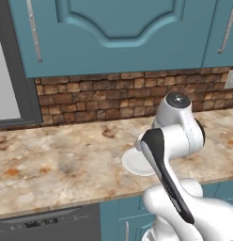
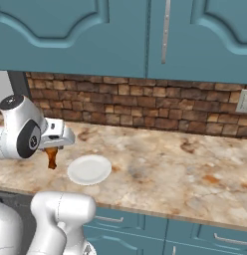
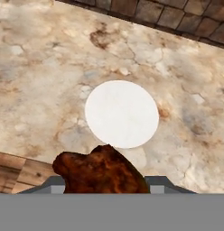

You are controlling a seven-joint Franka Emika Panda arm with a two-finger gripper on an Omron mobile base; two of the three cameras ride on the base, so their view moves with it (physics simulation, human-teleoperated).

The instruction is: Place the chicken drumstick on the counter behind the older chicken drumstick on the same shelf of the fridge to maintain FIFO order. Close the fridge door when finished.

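Note:
My gripper [image 2: 52,149] hangs over the left part of the counter [image 2: 160,164] and is shut on the chicken drumstick [image 2: 52,159], a small dark reddish-brown piece dangling below the fingers, clear of the stone. In the hand view the chicken drumstick [image 3: 100,171] sits at the bottom between the jaws of the gripper [image 3: 105,185], just short of a white plate [image 3: 121,113]. The older chicken drumstick and the shelf are out of view. A dark charcoal panel with a pale grey face [image 1: 17,94] stands at the far left; I cannot tell whether it is the fridge.
The empty white plate [image 2: 89,169] lies on the counter [image 1: 57,160] beside the hand. A brick backsplash [image 1: 90,99] and teal upper cabinets [image 1: 113,33] close off the back. A dark dishwasher front [image 1: 48,221] sits under the worktop's edge.

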